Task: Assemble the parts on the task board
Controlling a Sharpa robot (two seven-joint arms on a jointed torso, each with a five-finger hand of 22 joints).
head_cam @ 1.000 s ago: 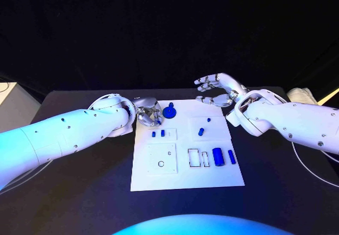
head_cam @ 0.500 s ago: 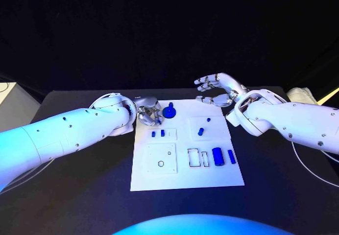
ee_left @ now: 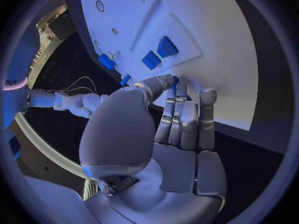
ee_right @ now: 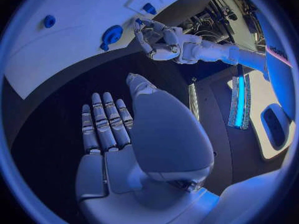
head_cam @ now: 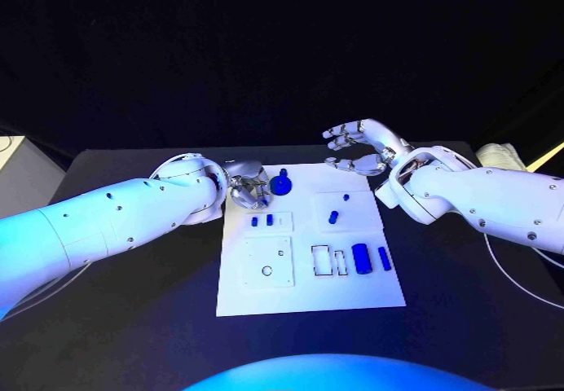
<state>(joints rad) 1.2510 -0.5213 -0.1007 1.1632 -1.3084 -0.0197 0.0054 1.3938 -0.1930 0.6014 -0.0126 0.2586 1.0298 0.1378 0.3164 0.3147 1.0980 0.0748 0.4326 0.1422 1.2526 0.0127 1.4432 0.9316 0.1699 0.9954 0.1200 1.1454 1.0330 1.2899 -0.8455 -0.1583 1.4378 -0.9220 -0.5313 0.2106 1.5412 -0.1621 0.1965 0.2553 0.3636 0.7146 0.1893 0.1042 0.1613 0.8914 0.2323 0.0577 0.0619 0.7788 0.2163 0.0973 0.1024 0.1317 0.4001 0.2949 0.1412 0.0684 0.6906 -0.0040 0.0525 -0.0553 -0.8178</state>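
Observation:
The white task board point(head_cam: 308, 285) lies mid-table. My left hand point(head_cam: 247, 189) hovers over its far left corner, beside a round blue part point(head_cam: 282, 186). In the left wrist view the fingers point(ee_left: 187, 119) are drawn together and a small blue piece point(ee_left: 176, 79) sits at the thumb tip. The right wrist view also shows this left hand point(ee_right: 156, 39) with a bit of blue point(ee_right: 138, 21) at its fingertips. My right hand point(head_cam: 362, 148) hangs past the board's far right corner with fingers apart, holding nothing. Two small blue parts point(head_cam: 262, 221), a blue block point(head_cam: 334, 217) and a blue cylinder point(head_cam: 361, 258) sit on the board.
A thin blue bar point(head_cam: 385, 259) lies beside the cylinder, and a tiny blue pin point(head_cam: 347, 197) stands near the board's far right. Empty outlined slots point(head_cam: 319, 259) and a raised plate with a hole point(head_cam: 268, 265) are on the near half. Black table point(head_cam: 141, 309) surrounds the board.

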